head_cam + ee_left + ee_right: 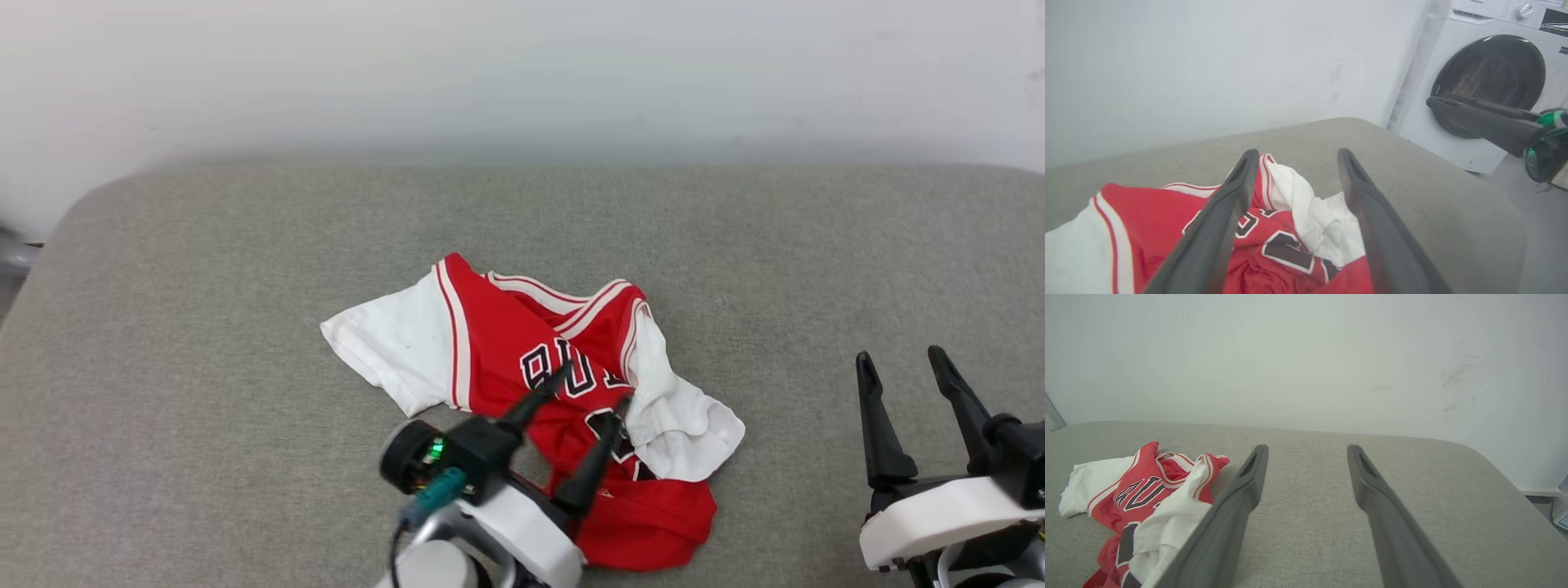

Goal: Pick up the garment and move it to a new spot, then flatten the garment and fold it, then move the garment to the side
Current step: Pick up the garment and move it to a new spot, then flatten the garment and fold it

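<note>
Left gripper (594,384): jaws spread, empty, above crumpled middle.
Right gripper (900,357): jaws spread, empty, at 3 o'clock.
Shirt (490,343): bunched; best pinch edges, pull toward 9 and 3.

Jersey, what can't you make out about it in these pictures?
- Head view: jersey print partly hidden by folds and the left gripper; near edge behind its body.
- Left wrist view: left side cut off by the edges.
- Right wrist view: near part behind the right gripper.

Long dark tapered fingers (878,425) on white housings (931,510), a teal connector (437,490) beside a round black module (404,461)
</note>
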Controlling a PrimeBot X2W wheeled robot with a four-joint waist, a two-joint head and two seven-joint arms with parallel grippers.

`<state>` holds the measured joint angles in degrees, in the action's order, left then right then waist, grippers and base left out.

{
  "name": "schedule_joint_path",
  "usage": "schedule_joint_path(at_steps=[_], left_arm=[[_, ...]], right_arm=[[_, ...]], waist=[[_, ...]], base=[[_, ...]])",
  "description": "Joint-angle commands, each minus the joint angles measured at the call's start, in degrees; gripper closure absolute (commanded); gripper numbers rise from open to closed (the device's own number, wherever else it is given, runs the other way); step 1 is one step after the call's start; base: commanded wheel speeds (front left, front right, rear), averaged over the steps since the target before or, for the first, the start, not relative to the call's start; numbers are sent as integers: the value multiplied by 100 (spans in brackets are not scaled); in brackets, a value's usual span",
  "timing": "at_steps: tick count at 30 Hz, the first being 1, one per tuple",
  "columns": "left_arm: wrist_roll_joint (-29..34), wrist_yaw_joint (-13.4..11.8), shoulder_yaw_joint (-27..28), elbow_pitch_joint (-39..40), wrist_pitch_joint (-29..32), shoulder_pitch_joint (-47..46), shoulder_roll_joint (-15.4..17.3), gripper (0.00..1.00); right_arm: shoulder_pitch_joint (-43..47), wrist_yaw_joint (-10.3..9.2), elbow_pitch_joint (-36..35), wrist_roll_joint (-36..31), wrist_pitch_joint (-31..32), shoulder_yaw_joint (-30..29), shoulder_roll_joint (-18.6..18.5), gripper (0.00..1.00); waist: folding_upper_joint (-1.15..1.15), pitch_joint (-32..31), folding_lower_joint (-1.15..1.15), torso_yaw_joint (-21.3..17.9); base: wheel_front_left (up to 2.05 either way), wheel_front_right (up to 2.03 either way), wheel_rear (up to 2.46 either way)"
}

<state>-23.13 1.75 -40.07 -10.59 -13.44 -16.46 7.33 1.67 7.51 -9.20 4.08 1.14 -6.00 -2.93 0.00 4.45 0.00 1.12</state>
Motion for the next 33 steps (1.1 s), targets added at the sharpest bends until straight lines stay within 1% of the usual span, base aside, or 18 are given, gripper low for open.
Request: schedule_joint_path(at_steps=[1, 6, 9, 14, 19, 21, 27, 30, 33], left_arm=[[-58, -137, 190, 69, -58, 114, 86, 0], [-163, -557, 797, 189, -140, 282, 289, 0], [-173, -802, 1169, 213, -156, 457, 483, 0], [-219, -1079, 1729, 275, -179, 779, 789, 0], [-208, -1160, 2060, 359, -185, 1068, 1021, 0], [-195, -1125, 2100, 390, -184, 1146, 1088, 0], [-172, -1084, 2094, 407, -181, 1217, 1111, 0], [-172, -1076, 2073, 409, -183, 1221, 1081, 0], [-164, -1044, 2015, 398, -182, 1148, 1045, 0]], right_arm=[[103, -4, -38, 31, 38, 0, 6, 0], [300, -4, -62, 56, 129, -1, 6, 0], [408, -4, -78, 87, 183, 14, 6, 0], [546, -4, -114, 124, 255, 55, 6, 0], [664, -4, -155, 162, 293, 72, 6, 0], [712, -4, -161, 158, 319, 74, 6, 0], [789, -4, -89, 116, 412, -21, 6, 0], [791, -3, 33, 228, 642, -103, 6, 0], [765, -3, 256, 325, 1167, -152, 7, 0]], waist=[[0, -139, 0, 114], [0, -327, 0, 181], [0, -438, 0, 209], [0, -552, 0, 249], [0, -641, 0, 276], [0, -652, 0, 283], [0, -672, 0, 297], [0, -677, 0, 319], [0, -652, 0, 412]], base=[[0, 0, 0], [0, 0, 0], [0, 0, 0], [0, 0, 0], [0, 0, 0], [0, 0, 0], [0, 0, 0], [0, 0, 0], [0, 0, 0]])
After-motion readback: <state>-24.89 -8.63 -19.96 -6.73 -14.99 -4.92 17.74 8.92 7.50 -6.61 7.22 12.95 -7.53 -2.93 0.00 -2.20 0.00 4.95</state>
